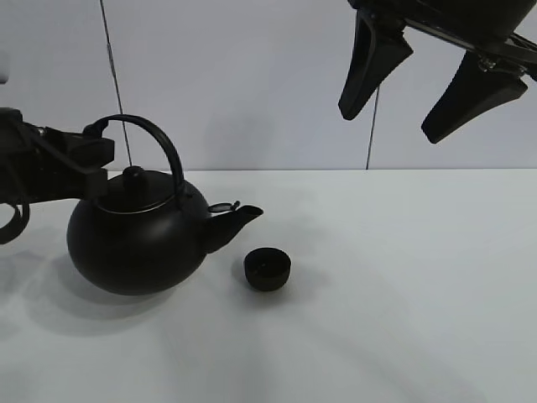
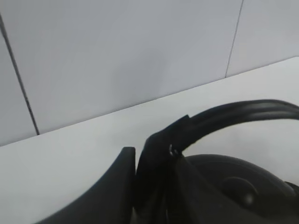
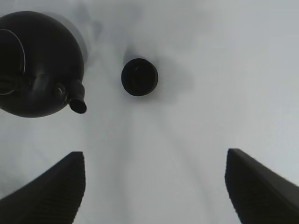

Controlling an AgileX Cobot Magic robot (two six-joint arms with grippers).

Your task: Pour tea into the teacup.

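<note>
A large black kettle (image 1: 134,243) stands on the white table (image 1: 403,294) at the left, its spout (image 1: 239,220) pointing right toward the teacup (image 1: 268,269). The teacup is a small black bowl just right of the spout tip. My left gripper (image 1: 99,155) comes in from the left and is shut on the kettle's arched handle (image 1: 159,138). In the left wrist view the gripper (image 2: 152,149) pinches the handle (image 2: 243,112) above the lid (image 2: 233,186). My right gripper (image 1: 390,124) hangs open high at the upper right, holding nothing. In its wrist view the right gripper (image 3: 154,156) looks down on the kettle (image 3: 37,65) and teacup (image 3: 139,77).
A pale wall (image 1: 268,84) with dark vertical seams closes off the back of the table. Bare white tabletop stretches to the right and front of the teacup.
</note>
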